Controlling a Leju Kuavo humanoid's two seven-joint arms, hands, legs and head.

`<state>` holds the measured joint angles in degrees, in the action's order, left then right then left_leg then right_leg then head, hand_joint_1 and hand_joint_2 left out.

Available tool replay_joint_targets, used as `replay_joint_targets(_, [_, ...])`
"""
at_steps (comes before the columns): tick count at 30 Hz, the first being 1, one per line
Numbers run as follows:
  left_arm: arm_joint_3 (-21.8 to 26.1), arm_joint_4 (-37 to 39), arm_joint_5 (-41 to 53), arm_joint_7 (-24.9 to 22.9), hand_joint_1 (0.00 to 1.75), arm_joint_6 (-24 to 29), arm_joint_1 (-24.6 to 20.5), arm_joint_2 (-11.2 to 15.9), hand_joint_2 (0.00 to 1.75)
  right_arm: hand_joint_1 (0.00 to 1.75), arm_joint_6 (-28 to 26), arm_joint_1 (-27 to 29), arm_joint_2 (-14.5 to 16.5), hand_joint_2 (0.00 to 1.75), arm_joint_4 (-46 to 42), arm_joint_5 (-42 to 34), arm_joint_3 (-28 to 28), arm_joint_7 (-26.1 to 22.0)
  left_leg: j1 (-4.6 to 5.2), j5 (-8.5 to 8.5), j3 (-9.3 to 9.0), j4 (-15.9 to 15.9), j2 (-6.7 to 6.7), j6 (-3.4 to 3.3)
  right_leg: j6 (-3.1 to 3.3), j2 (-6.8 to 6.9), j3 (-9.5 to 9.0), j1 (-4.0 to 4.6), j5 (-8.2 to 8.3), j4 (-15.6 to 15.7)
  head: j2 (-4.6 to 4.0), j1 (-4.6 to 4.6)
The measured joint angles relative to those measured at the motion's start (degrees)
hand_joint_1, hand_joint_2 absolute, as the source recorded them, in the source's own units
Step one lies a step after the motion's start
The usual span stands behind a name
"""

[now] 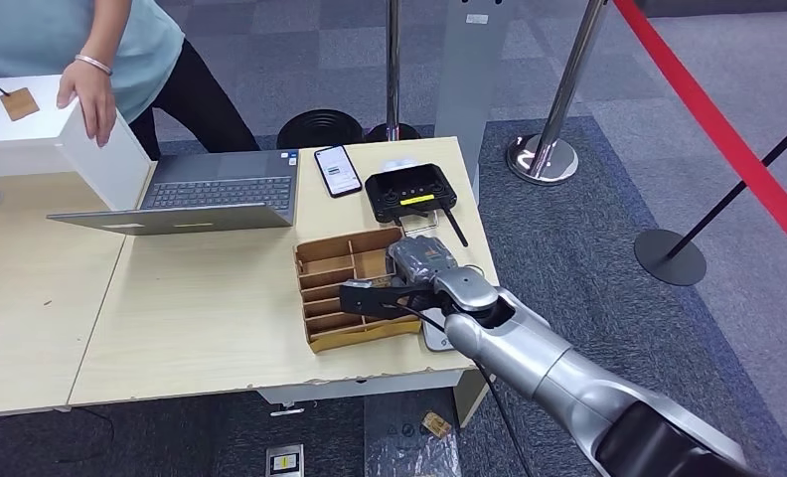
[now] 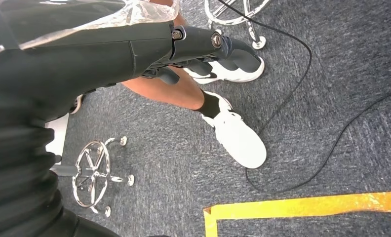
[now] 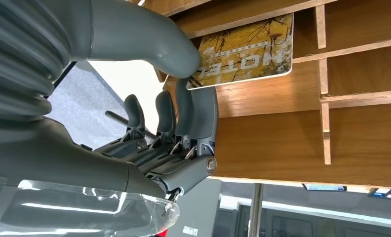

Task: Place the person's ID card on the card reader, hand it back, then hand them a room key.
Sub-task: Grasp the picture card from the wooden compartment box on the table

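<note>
One room key (image 3: 245, 49) pinched by right hand (image 3: 183, 98) over wooden divider tray (image 1: 322, 260) | left hand (image 2: 203, 54) open, holding nothing.

The scene is evenly and brightly lit from overhead, and only soft shadows are cast. Glare is seen on the clear plastic cover (image 3: 85, 210) in the right wrist view, where nearby parts are slightly blurred.

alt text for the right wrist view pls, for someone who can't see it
The robot's right hand pinches a yellow room key card printed HOTEL between its thick grey thumb and dark fingers, over the wooden divided organizer tray. A strip of floor and a metal post show past the tray's edge.
</note>
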<state>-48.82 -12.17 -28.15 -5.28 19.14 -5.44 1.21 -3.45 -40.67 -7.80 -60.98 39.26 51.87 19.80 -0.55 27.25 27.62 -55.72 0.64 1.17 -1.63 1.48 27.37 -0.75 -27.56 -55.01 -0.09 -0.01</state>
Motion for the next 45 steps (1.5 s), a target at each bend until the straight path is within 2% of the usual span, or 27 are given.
replay_joint_targets(8, [-0.01, 0.0, -0.05, 0.12, 0.0, 0.01, 0.0, -0.1, 1.75, 1.21, -0.37, -0.02, 0.19, 1.75, 0.9, 0.0, -0.08, -0.14, 0.0, -0.05, -0.01, 0.0, 0.0, -0.02, 0.01, 0.0, -0.01, 0.0, 0.04, 0.0, 0.0, 0.01])
replay_joint_targets(16, [-0.04, 0.0, -0.04, 0.13, 0.0, 0.01, 0.0, -0.2, 1.75, 1.75, -0.65, -0.02, 0.65, 1.75, 1.42, -0.29, -0.1, -0.39, 0.0, -0.11, 0.0, 0.0, 0.01, -0.01, 0.02, 0.0, 0.0, 0.0, 0.1, 0.0, 0.0, 0.0])
replay_joint_targets(45, [-0.61, 0.0, -0.48, 0.21, 0.0, 0.01, 0.01, -0.29, 1.75, 1.75, -2.97, -2.61, 1.05, 1.75, 2.49, -4.91, -1.71, -0.98, 0.0, -0.15, 0.01, -0.02, 0.0, -0.01, 0.02, 0.0, 0.01, 0.0, 0.17, 0.0, 0.0, 0.01])
